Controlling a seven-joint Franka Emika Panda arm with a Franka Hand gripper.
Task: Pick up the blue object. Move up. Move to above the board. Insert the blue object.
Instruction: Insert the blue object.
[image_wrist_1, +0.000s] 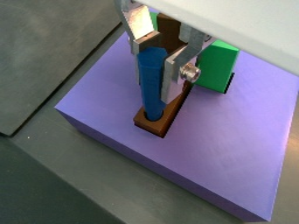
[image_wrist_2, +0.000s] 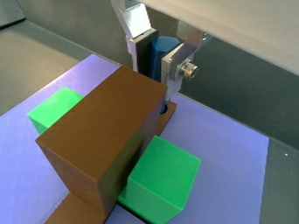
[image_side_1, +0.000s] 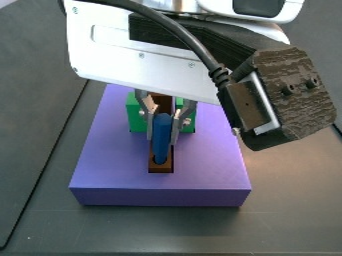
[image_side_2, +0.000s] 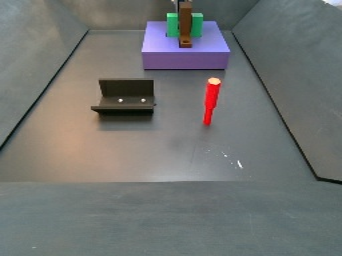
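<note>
The blue object (image_wrist_1: 151, 83) stands upright with its lower end in the hole at the near end of the brown board (image_wrist_1: 156, 125). The board lies on the purple slab (image_wrist_1: 222, 149). My gripper (image_wrist_1: 158, 66) is above the board, and its silver fingers (image_wrist_1: 181, 74) are shut on the blue object's upper part. The blue object shows between the jaws in both wrist views (image_wrist_2: 158, 52). The board fills the near part of a wrist view (image_wrist_2: 100, 131). In a side view the blue object (image_side_1: 159, 140) stands in the board (image_side_1: 163, 165) below the gripper (image_side_1: 163, 115).
A green block (image_wrist_1: 216, 66) sits on the slab beside the board, with parts on both sides of it (image_wrist_2: 163, 179). On the grey floor stand the upright red stick (image_side_2: 211, 100) and the fixture (image_side_2: 124, 97). The slab (image_side_2: 187, 52) is at the far end.
</note>
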